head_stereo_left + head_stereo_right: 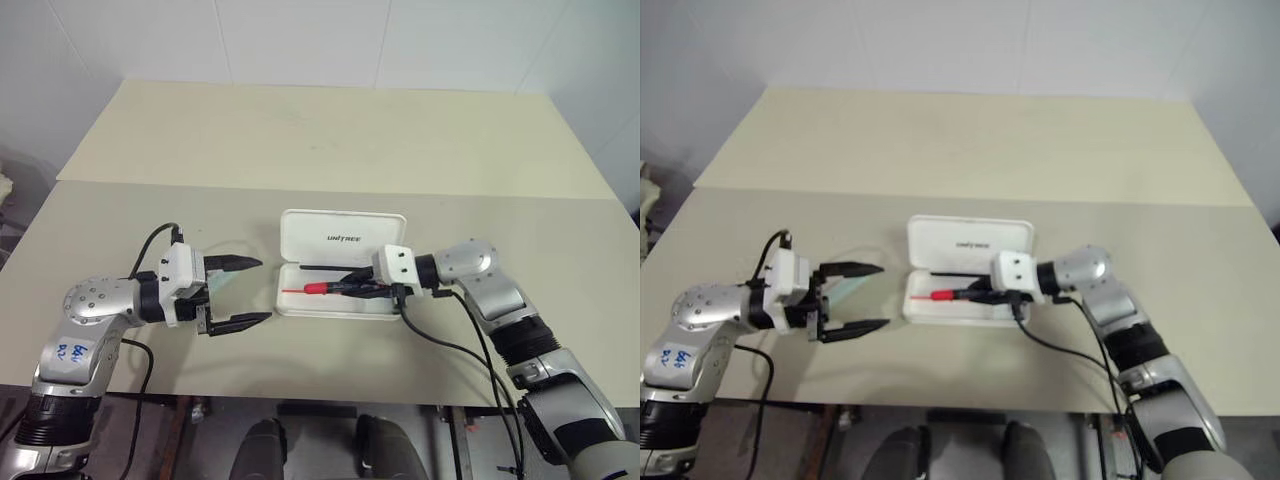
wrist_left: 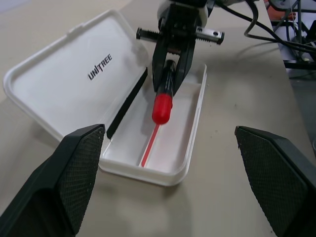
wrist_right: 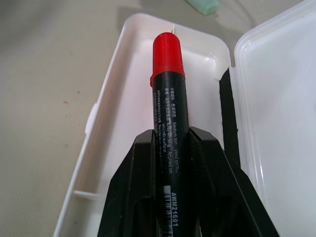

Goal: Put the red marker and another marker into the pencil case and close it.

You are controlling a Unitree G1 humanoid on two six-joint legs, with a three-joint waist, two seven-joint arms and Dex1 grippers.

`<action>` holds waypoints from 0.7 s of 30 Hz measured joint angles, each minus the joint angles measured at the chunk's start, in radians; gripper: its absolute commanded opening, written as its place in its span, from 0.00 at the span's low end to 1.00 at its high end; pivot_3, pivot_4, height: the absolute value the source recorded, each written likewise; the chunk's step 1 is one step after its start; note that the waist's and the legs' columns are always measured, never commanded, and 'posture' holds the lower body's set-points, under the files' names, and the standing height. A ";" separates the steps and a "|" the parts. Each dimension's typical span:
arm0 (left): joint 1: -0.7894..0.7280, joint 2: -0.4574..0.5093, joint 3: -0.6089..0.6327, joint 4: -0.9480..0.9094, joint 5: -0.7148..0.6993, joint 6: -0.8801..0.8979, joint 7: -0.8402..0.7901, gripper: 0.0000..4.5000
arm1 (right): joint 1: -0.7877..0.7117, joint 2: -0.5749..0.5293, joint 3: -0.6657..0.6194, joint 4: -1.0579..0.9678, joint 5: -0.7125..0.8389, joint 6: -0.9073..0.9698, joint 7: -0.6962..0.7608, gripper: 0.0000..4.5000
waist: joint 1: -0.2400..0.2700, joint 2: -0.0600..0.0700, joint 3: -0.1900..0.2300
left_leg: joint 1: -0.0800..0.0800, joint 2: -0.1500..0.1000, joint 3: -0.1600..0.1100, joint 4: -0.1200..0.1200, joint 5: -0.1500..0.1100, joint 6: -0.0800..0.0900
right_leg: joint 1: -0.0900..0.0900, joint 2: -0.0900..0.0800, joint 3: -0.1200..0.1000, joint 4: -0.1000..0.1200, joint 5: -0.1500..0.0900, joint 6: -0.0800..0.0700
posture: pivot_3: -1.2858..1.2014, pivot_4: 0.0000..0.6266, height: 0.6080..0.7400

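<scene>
Our right claw (image 1: 352, 284) was clenched on the red marker (image 2: 164, 96), holding it over the tray of the open pencil case (image 1: 340, 240), red cap pointing toward our left side. Our left claw (image 1: 240, 292) hung released (fingers spread wide) just left of the case, above the green marker (image 1: 847, 288) lying on the surface (image 1: 330, 140)

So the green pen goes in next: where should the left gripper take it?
The pen lies flat on the table left of the case, by the open left gripper, so likely pinch across its green barrel from above. Its angle is hard to tell.
</scene>
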 measured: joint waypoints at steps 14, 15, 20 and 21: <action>-0.001 0.000 0.000 0.000 0.000 0.004 0.009 1.00 | -0.018 0.025 -0.005 -0.005 0.010 -0.017 -0.019 0.99 | 0.000 0.000 0.000 | 0.000 0.000 0.000 0.001 0.000 0.000 | 0.000 0.000 0.000 0.001 0.000 0.000 | 0.52 0.24 1.00; -0.001 0.000 0.000 0.000 0.000 0.005 0.009 1.00 | -0.018 0.030 -0.008 -0.013 0.022 -0.008 -0.019 0.99 | 0.000 0.000 0.000 | 0.000 0.000 0.000 0.001 0.000 0.000 | 0.000 0.000 0.000 0.001 0.000 0.000 | 0.52 0.24 1.00; -0.001 0.000 0.000 -0.002 0.000 0.007 0.010 1.00 | -0.005 0.015 -0.063 -0.144 0.154 0.107 0.010 0.99 | 0.001 0.000 0.000 | 0.000 0.000 0.000 0.001 0.000 0.000 | 0.000 0.000 0.000 0.002 0.000 0.000 | 0.52 0.24 1.00; 0.000 0.000 0.000 -0.002 0.000 0.008 0.011 1.00 | 0.003 0.003 -0.080 -0.181 0.180 0.135 0.019 0.99 | 0.002 0.000 0.000 | 0.000 0.000 0.000 0.001 0.000 0.000 | 0.000 0.000 0.001 0.001 0.000 0.000 | 0.52 0.24 1.00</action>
